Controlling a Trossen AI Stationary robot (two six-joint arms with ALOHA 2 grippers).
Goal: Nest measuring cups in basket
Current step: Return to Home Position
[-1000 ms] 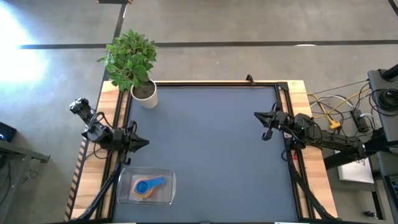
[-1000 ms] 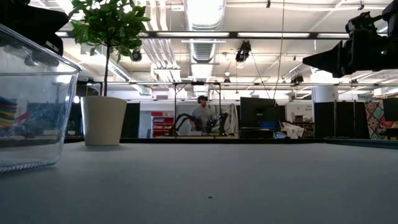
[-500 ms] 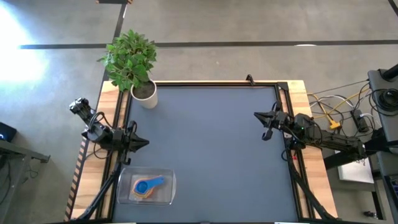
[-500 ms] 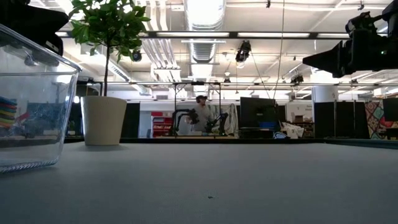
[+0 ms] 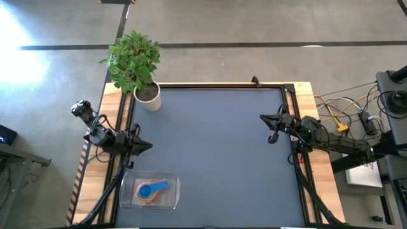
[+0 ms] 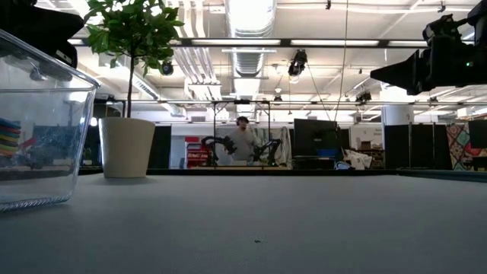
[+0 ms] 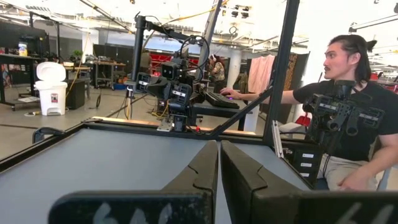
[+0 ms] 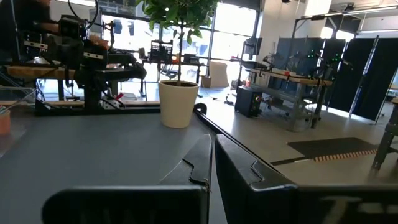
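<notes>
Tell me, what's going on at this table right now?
Nothing is being handled. The measuring cups sit stacked inside the clear basket on the table by the left arm, a blue one on top. Both arms wait at the table's sides, the left gripper and right gripper empty, fingers shut. A potted plant stands in one corner.

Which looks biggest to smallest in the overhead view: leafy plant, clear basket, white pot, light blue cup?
1. Green leafy plant, though it rises nearer the camera, so unsure against the basket.
2. Clear rectangular plastic basket.
3. White round pot.
4. Light blue plastic measuring cup.
</notes>
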